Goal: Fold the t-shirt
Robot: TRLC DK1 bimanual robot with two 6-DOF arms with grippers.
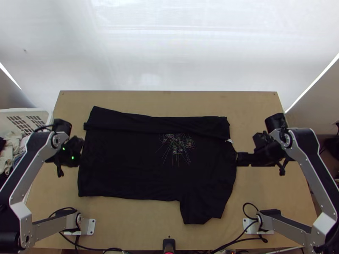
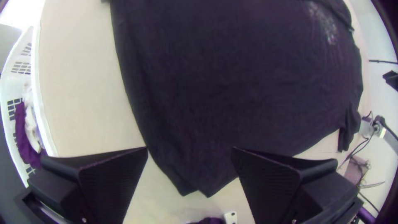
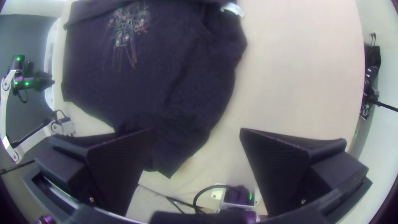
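A black t-shirt (image 1: 140,165) lies spread on the table, its far side folded over in a long strip, one sleeve pointing toward the near edge at right. Thin coloured line print shows near its middle. Over the shirt's left edge is my left gripper (image 1: 70,154); my right gripper (image 1: 254,158) is at its right edge. In the left wrist view my left gripper (image 2: 189,149) stands open above the left edge of the shirt (image 2: 232,91). In the right wrist view my right gripper (image 3: 199,130) is open too, beside the sleeve of the shirt (image 3: 166,91), nothing held.
A white basket (image 1: 46,113) with clothes stands at the table's left side. Cables run along the near edge of the table (image 1: 140,216), around the arm bases. Bare wood lies beyond the shirt and to its right. A small black device (image 1: 168,244) sits at the near edge's middle.
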